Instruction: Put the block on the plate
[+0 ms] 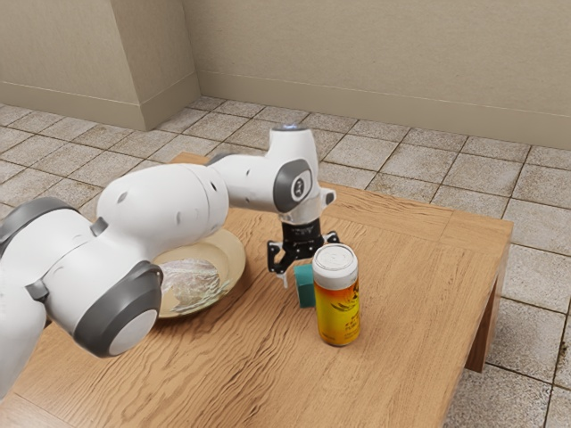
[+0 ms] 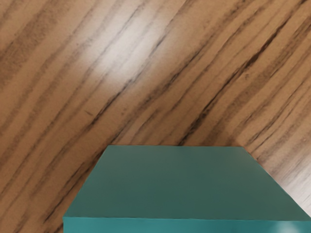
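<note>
In the exterior view my gripper [image 1: 308, 261] points down over the teal block [image 1: 305, 287], its fingers wide apart and open. One fingertip stands beside the block with a small gap; the other is hidden behind the bottle. The wrist view has the block [image 2: 184, 184] large at its lower edge, just under my hand, with wood around its far side. The plate [image 1: 235, 254], pale and round, lies to the exterior view's left of the gripper, partly covered by the arm.
A yellow-orange bottle with a white cap [image 1: 338, 303] stands upright close to the block and hides part of it. Something clear and crinkled [image 1: 190, 283] lies on the plate. The wooden table [image 1: 419, 294] ends at an edge toward the exterior view's right.
</note>
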